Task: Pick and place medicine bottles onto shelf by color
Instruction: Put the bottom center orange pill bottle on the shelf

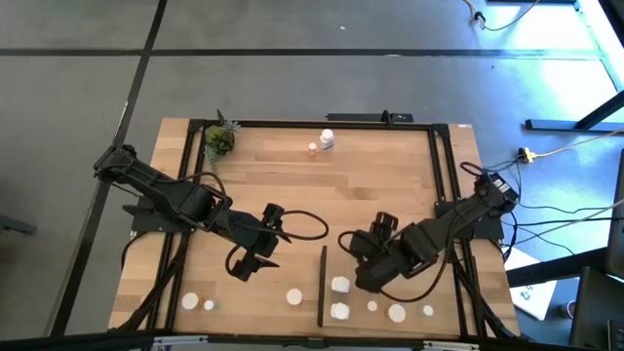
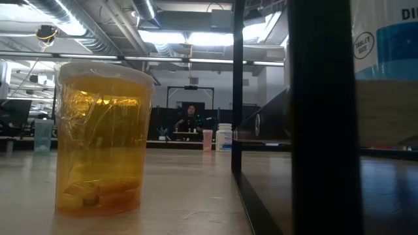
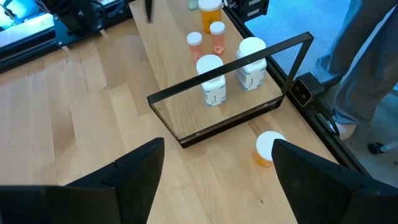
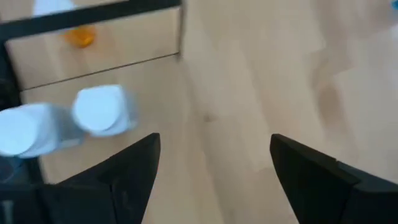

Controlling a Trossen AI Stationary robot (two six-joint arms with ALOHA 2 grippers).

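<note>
The shelf (image 1: 322, 288) shows as a thin black upright strip near the table's near edge; in the left wrist view it is a black frame (image 3: 231, 93). Two white medicine bottles (image 1: 339, 285) (image 1: 339, 311) stand on the wood just right of it, with smaller ones (image 1: 397, 313) further right. More bottles (image 1: 293, 295) (image 1: 191, 301) stand left of the strip. Two more bottles (image 1: 327, 139) (image 1: 313, 149) stand at the far edge. My left gripper (image 1: 258, 252) (image 3: 217, 155) hangs open left of the strip. My right gripper (image 1: 366, 265) (image 4: 214, 143) hangs open above the white bottles (image 4: 102, 110).
A small green potted plant (image 1: 219, 139) stands at the far left corner. Black frame rails (image 1: 441, 175) run along the table's sides. An orange bottle (image 2: 101, 137) stands close before the low camera. A person (image 2: 190, 117) sits far behind the table. Bare wood (image 1: 331, 195) lies mid-table.
</note>
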